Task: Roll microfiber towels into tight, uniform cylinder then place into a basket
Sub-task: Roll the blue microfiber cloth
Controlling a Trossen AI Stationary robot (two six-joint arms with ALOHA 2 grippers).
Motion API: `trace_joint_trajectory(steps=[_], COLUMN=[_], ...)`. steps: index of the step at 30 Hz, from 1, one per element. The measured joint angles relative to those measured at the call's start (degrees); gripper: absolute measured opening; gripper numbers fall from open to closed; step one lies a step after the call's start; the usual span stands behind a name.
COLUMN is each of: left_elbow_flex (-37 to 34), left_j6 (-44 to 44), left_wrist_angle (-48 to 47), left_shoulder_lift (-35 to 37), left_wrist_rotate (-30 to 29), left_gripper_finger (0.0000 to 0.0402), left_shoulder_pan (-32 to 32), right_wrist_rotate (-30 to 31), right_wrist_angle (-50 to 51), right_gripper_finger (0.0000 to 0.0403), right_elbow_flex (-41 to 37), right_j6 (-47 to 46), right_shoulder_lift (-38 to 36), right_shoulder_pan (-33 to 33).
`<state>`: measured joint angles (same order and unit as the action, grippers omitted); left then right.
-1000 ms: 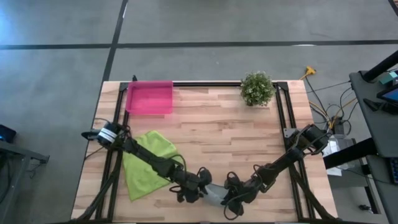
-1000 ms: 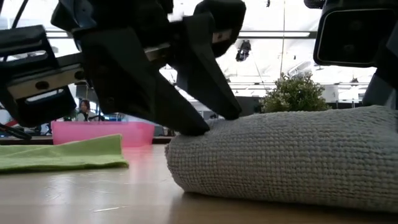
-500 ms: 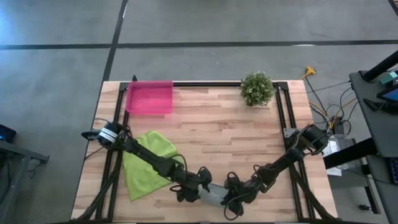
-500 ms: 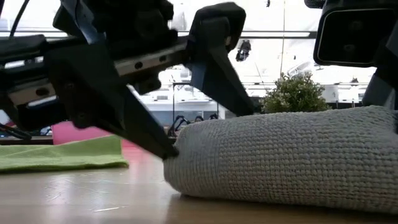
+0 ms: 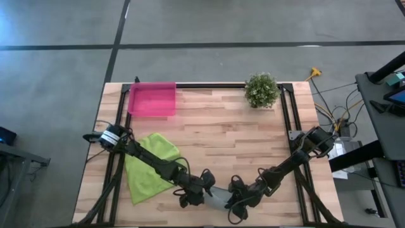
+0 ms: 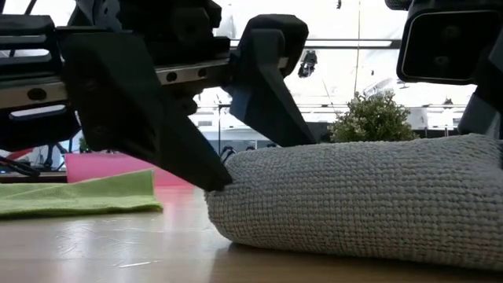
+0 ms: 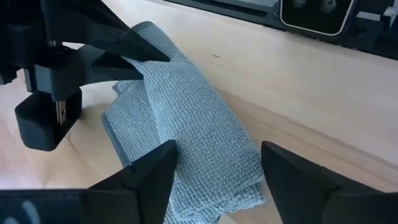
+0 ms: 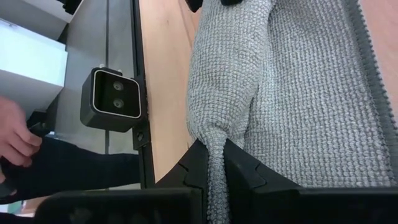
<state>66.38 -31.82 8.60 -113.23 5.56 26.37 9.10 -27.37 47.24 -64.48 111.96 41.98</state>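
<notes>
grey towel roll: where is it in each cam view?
High: grey towel at the near table edge, between both grippers.
Low: fills the right foreground.
Left wrist: centre, between that arm's fingers.
Right wrist: centre-right, a fold pinched.
Shared landmark: potted plant, behind the roll in the low view.

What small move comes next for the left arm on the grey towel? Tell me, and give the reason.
Probably close the left gripper on the grey towel: its fingers straddle the roll's end, open, while the right gripper pinches the other end, so both could lift it.
</notes>
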Motion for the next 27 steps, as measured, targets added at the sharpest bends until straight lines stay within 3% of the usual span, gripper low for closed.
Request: trace_joint_trajectory(steps=[10,21,27], left_elbow_flex=[-0.02,1.21,1.44], left_j6=[0.50,11.40,20.74], left_wrist_angle=[1.70,0.93,-1.51], left_shoulder_lift=[-2.15,-3.49,-2.89], left_wrist_rotate=[-1.03,-1.40,-0.94], left_gripper_finger=[0.0197,0.0192,0.0133], left_shoulder_pan=[0.00,0.00,0.00], right_wrist_rotate=[0.02,0.07,0.09], right_wrist_angle=[0.08,-0.03,-0.03], right_gripper_finger=[0.0023,0.0023,0.0023], right_elbow_flex=[0.02,0.00,0.00], right_j6=[0.43,0.45,0.91], right_shoulder_lift=[0.00,0.00,0.00], right_shoulder_pan=[0.00,0.00,0.00])
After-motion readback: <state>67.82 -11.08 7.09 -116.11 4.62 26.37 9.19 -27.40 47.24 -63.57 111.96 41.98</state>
